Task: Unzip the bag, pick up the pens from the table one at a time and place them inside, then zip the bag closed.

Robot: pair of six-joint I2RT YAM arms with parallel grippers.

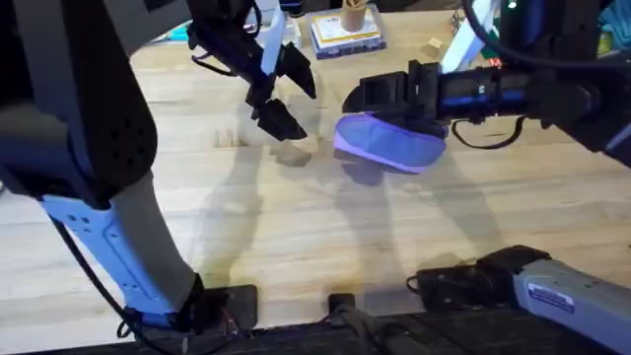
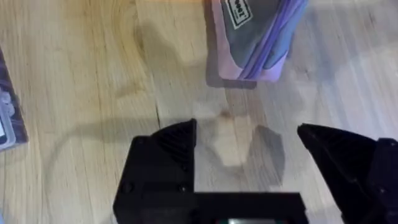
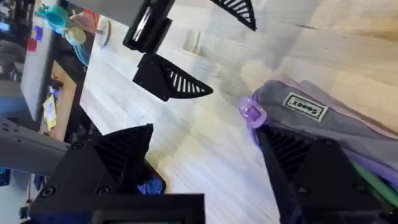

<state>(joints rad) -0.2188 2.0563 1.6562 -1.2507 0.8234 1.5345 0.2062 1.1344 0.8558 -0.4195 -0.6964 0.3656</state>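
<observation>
The lavender bag (image 1: 389, 143) lies on the pale wooden table (image 1: 296, 237), right of centre. Its end with a white label (image 3: 306, 107) and the lavender zipper pull (image 3: 249, 112) faces my left gripper. My right gripper (image 1: 380, 99) reaches in from the right and hangs open over the bag's far edge, with one black finger (image 3: 311, 168) against the fabric. My left gripper (image 1: 308, 111) hovers open just left of the bag, with bare wood between its fingers (image 2: 168, 149). In the left wrist view the bag (image 2: 255, 43) sits just beyond that gripper (image 2: 245, 127). The pens are out of view.
At the table's back edge stand a stack of small boxes (image 1: 345, 35), a wooden cup (image 1: 355, 15) and a small wooden block (image 1: 434, 44). A purple-printed item (image 2: 9, 118) lies off to the side of the left gripper. Open wood stretches across the table's front half.
</observation>
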